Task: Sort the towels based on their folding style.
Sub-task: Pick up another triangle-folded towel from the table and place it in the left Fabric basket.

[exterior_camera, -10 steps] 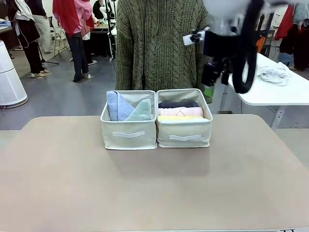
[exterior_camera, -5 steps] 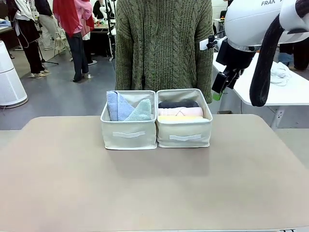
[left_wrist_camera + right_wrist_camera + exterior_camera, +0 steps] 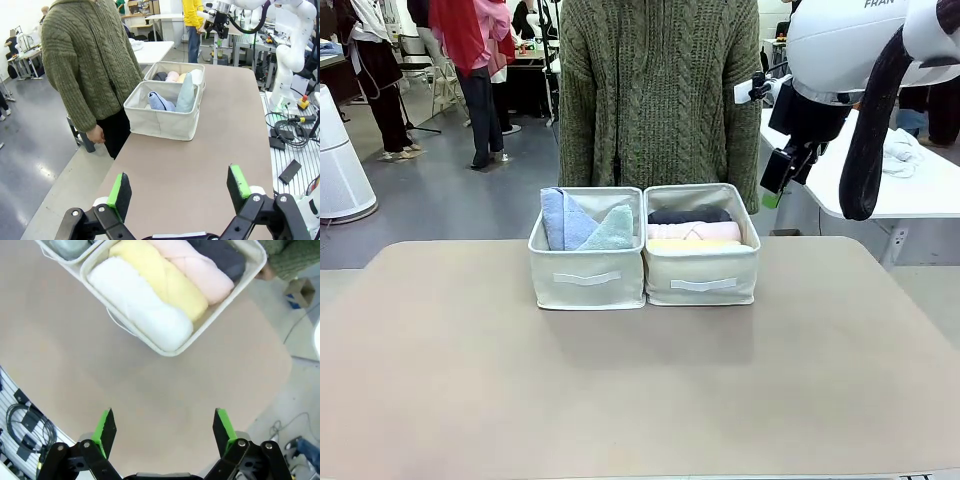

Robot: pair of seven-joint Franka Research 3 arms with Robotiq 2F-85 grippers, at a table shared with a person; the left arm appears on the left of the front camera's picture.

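On our beige table (image 3: 620,390), the left bin (image 3: 586,278) holds the blue towel (image 3: 560,220) and teal towel (image 3: 612,230); the right bin (image 3: 702,275) holds grey, pink, yellow and white rolls (image 3: 165,285). Left gripper (image 3: 179,192) and right gripper (image 3: 164,430) hang spread, empty. The arm reads "FRAN"

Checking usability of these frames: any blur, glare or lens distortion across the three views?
Front view: sharp, even light, soft shadow under the bins. Left wrist view: wide-angle bending at edges, left gripper crisp. Right wrist view: white towel slightly washed out, right gripper in focus.
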